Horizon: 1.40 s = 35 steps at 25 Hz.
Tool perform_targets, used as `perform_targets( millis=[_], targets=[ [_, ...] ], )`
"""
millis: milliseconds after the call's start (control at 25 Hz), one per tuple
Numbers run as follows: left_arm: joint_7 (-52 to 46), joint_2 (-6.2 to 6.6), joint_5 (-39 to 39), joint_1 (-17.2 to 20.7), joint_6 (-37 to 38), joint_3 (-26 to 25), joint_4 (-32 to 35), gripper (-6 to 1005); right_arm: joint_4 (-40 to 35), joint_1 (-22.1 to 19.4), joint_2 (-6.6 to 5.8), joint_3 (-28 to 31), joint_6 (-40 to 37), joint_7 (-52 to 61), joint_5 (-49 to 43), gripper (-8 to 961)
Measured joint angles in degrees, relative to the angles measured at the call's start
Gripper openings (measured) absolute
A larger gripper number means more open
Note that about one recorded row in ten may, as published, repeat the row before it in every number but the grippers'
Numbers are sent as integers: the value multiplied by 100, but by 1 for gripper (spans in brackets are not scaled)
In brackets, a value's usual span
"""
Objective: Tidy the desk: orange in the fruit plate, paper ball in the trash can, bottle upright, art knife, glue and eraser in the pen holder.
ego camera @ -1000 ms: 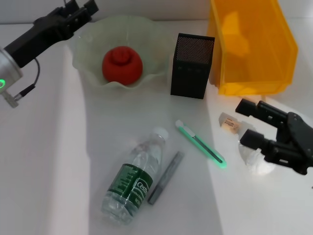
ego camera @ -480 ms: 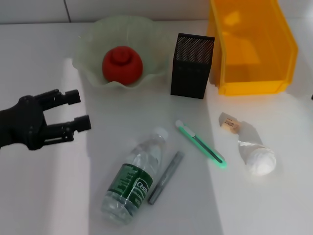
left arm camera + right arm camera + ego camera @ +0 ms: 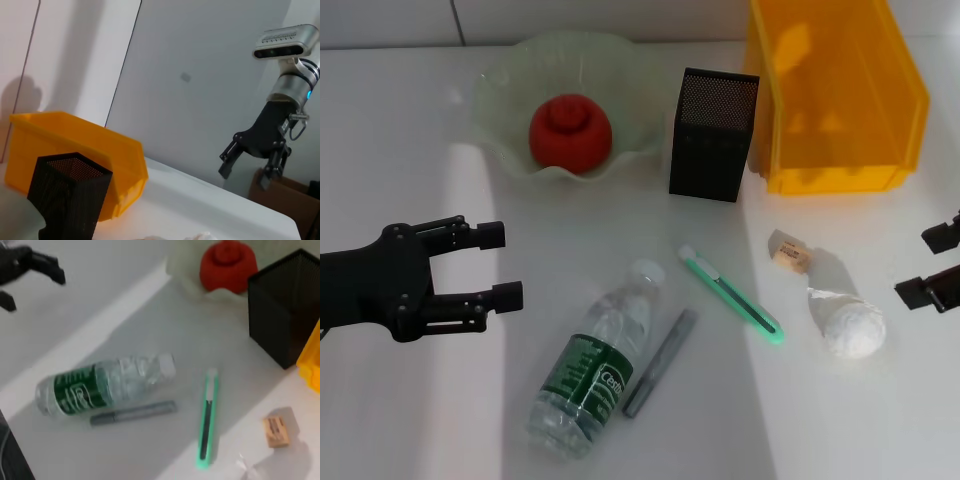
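The orange (image 3: 570,130) sits inside the fruit plate (image 3: 495,110) near the far edge of the white surface (image 3: 620,220). Beside the plate stands the pen holder (image 3: 712,135), and just beyond it, toward the far right corner, the trash can (image 3: 840,90). The bottle (image 3: 592,362) lies on its side near the front edge, cap pointing toward the pen holder, with a grey glue stick (image 3: 660,362) lying alongside it. A green art knife (image 3: 730,295) lies diagonally in the middle of the surface. Toward the right edge the eraser (image 3: 788,254) rests flat, and close by, nearer the front, lies the paper ball (image 3: 848,325). The left gripper (image 3: 490,265) hovers near the left edge, well apart from the bottle, jaws apart and holding nothing. The right gripper (image 3: 942,262) shows only at the right edge, beside the paper ball without touching it, its jaws also apart and empty
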Motion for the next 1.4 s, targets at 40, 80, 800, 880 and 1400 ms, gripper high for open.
perform_targets(
  millis=[40,80,800,880,1400],
  targets=[
    [0,0,0,0,0,0,0,841,0,0,0,0,0,0,0,783],
    [1,-7,0,-3,-27,-8,-4,841,38,105,36,-464,42,64,-508,783],
    [8,-100,0,-74,-288,8,-62,837,2503,707,66,-1906,1920,197,-1205,778],
    [8,-105,0,-74,-297,11,-62,837,2600,739,66,-1961,1976,197,-1204,777],
    [4,-122,0,-3,-333,4,-97,834,2891,832,67,-2303,2201,199,-1200,574]
  ],
)
